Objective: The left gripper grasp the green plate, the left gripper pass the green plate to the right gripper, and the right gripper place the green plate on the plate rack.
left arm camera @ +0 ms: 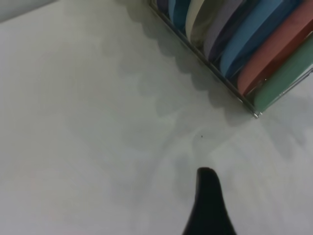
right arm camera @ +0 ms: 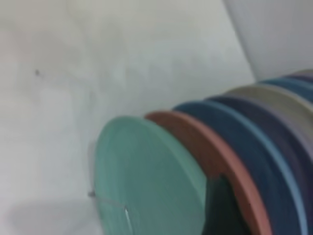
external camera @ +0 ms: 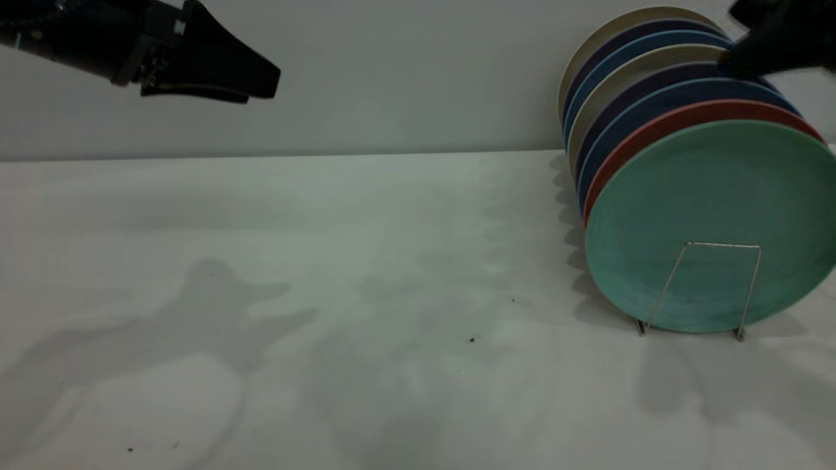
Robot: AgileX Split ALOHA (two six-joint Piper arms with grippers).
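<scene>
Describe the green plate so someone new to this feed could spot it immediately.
Look to the right side of the white table, where a row of plates stands on edge in the plate rack. The green plate is the front one, facing the camera behind the front wire loop. It is the only teal-green plate; a salmon-pink plate stands directly behind it.

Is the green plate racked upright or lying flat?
Upright, slightly tilted. The green plate stands on edge at the front of the rack, leaning against the pink plate.
</scene>
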